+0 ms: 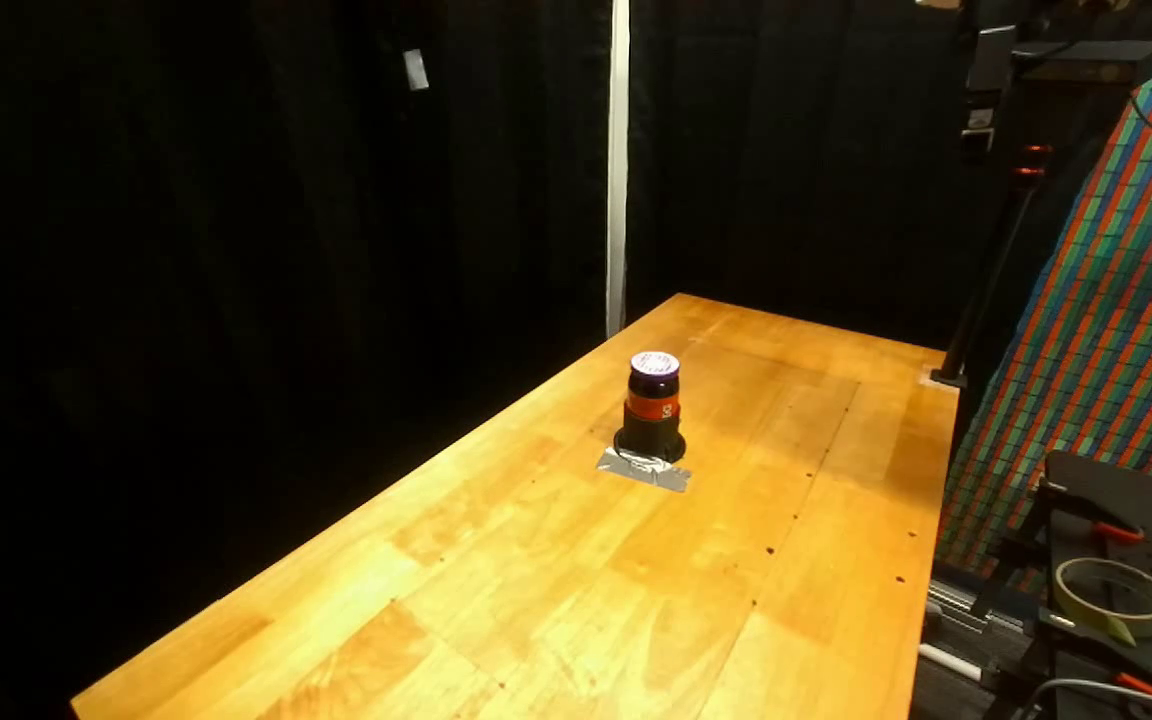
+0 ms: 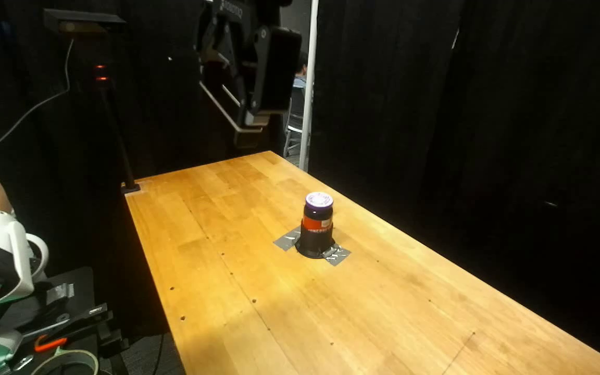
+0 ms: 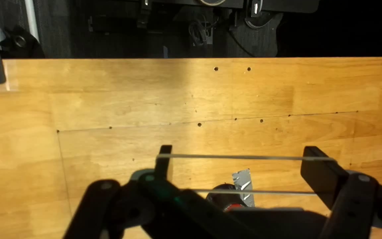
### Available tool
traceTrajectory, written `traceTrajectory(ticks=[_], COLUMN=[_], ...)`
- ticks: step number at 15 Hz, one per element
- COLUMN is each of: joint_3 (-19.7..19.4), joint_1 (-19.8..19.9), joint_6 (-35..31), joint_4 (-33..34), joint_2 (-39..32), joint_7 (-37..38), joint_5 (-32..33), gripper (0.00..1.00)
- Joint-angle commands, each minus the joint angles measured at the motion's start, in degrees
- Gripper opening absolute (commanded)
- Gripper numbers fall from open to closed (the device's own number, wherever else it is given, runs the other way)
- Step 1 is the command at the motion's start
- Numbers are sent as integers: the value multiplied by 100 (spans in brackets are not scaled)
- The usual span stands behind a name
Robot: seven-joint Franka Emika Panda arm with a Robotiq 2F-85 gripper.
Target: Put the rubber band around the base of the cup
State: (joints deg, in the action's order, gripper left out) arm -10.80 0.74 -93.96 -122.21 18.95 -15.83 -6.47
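The cup is dark with an orange-red stripe and a white, purple-rimmed top. It stands upright in a black base on the table in both exterior views (image 1: pixel 653 407) (image 2: pixel 317 224). In the wrist view the cup (image 3: pixel 233 206) shows only in part, mostly hidden behind the gripper body. My gripper (image 3: pixel 239 162) is open, with the pale rubber band (image 3: pixel 237 157) stretched around its two spread fingers as two parallel strands. In an exterior view the gripper (image 2: pixel 231 107) hangs high above the table, up and to the left of the cup, with the band (image 2: pixel 221 108) on it.
The wooden table (image 1: pixel 556 580) carries grey tape (image 1: pixel 646 470) at the cup's base; tape also shows in the wrist view (image 3: pixel 244 182). A camera stand (image 2: pixel 115 120) rises at a table corner. A side bench holds a tape roll (image 1: pixel 1113 597). Black curtains surround the table.
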Motion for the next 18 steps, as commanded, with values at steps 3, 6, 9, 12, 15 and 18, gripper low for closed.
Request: traceTrajectory(ticks=[3, 6, 9, 12, 15, 18], joint_3=[822, 1142, 1316, 1344, 1321, 1309], joint_1=[-273, -368, -478, -638, -772, -824], joint_6=[-1166, -1855, -2500, -2975, -3297, -3643], joint_4=[1034, 1544, 1933, 2232, 2397, 2457], joint_2=[-1549, -2489, -3268, -3875, -4312, -4619], joint_7=[695, 1146, 1459, 1758, 1949, 2005], joint_5=[-73, 123, 304, 731, 993, 1107], gripper=[100, 100, 100, 100, 100, 100])
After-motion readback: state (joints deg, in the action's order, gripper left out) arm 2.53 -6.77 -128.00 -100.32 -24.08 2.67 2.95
